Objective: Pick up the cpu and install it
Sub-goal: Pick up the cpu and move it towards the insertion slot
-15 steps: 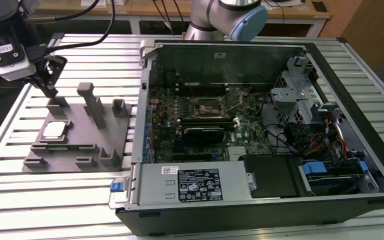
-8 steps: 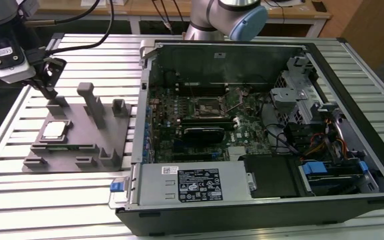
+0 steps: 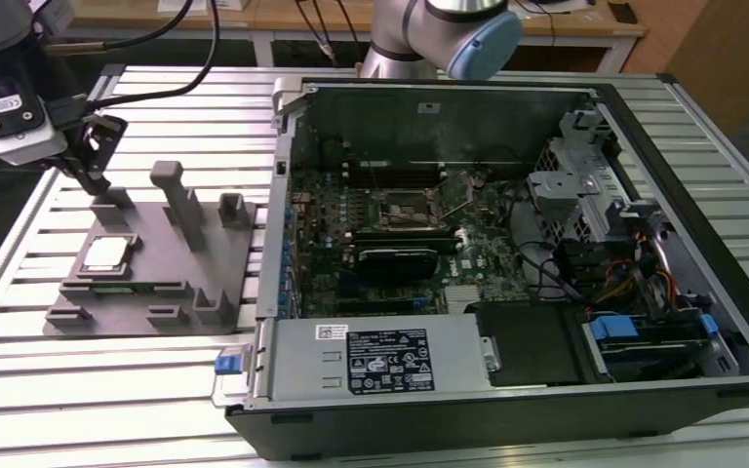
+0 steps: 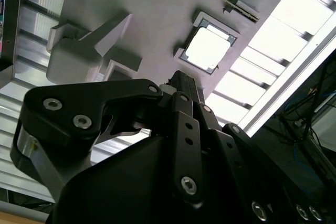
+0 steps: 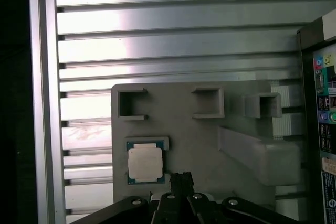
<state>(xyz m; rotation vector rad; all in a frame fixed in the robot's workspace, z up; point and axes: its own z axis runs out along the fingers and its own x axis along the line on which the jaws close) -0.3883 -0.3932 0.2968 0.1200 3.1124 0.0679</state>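
The cpu [image 3: 106, 253] is a small square chip with a shiny silver top. It lies flat in a recess of the grey fixture plate [image 3: 153, 268] on the exterior view's left. Both wrist views show the cpu [image 4: 208, 50] [image 5: 145, 163] in its pocket on the plate [image 5: 194, 135]. My gripper [image 3: 94, 180] hangs above the plate's far corner, a short way from the chip and not touching it. Its black fingers [image 4: 180, 78] [image 5: 181, 176] are pressed together with nothing between them. The motherboard socket [image 3: 408, 207] sits inside the open computer case.
The open computer case [image 3: 687, 146] fills the exterior view's right, with a grey power supply [image 3: 374, 356] at its near edge. Upright grey posts [image 3: 179, 200] rise from the fixture plate. Everything stands on a ribbed aluminium table [image 3: 89, 390].
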